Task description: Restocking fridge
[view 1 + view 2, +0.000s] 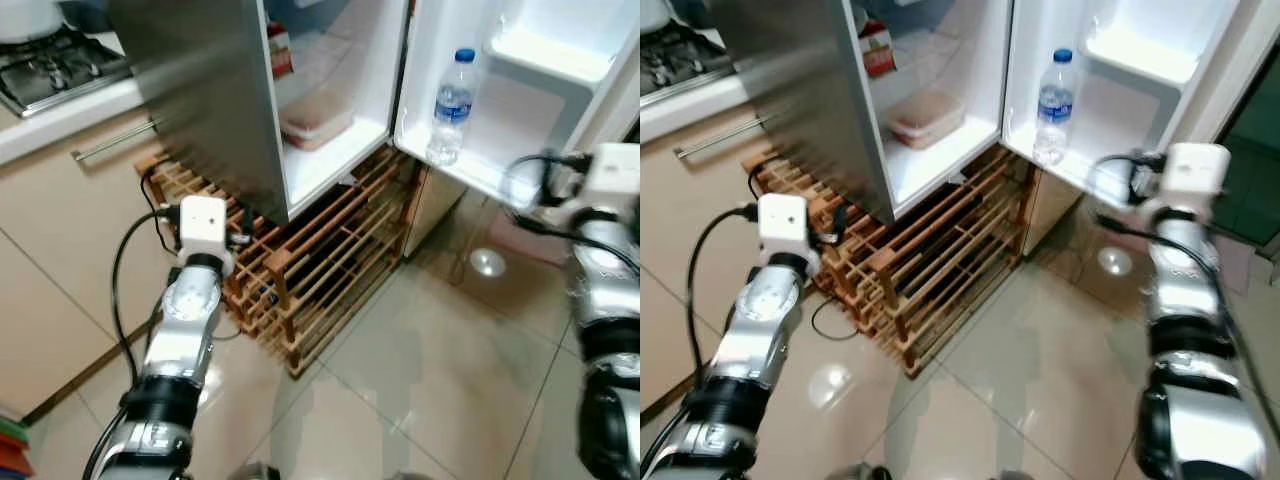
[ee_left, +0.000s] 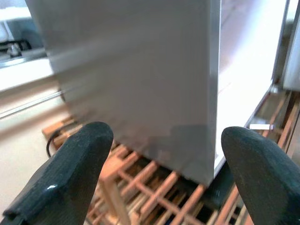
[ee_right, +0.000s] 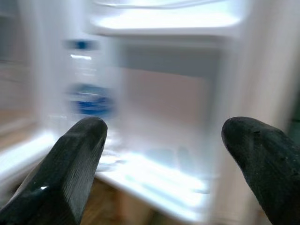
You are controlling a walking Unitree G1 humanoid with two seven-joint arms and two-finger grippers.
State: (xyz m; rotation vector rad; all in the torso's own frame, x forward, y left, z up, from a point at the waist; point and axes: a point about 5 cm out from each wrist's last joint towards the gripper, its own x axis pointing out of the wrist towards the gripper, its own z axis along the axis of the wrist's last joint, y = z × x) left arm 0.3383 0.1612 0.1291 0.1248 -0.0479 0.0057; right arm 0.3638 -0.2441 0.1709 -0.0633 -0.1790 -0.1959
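The small fridge stands open on a wooden rack. A clear water bottle [image 1: 452, 105] with a blue cap and label stands upright on the lower shelf of the white fridge door [image 1: 520, 120]. Inside the fridge, a pinkish lidded food container [image 1: 316, 117] lies on the bottom shelf, with a red carton [image 1: 281, 50] behind it. My right gripper [image 3: 164, 129] is open and empty, facing the door shelf, with the blurred bottle [image 3: 86, 89] beyond one finger. My left gripper [image 2: 166, 140] is open and empty, close to the fridge's steel outer panel [image 2: 140, 70].
The slatted wooden rack [image 1: 320, 260] under the fridge juts out over the tiled floor [image 1: 420, 390]. A beige counter with a drawer handle [image 1: 112, 140] and a gas stove [image 1: 55, 65] lies to the left. A black cable [image 1: 125, 270] loops from my left wrist.
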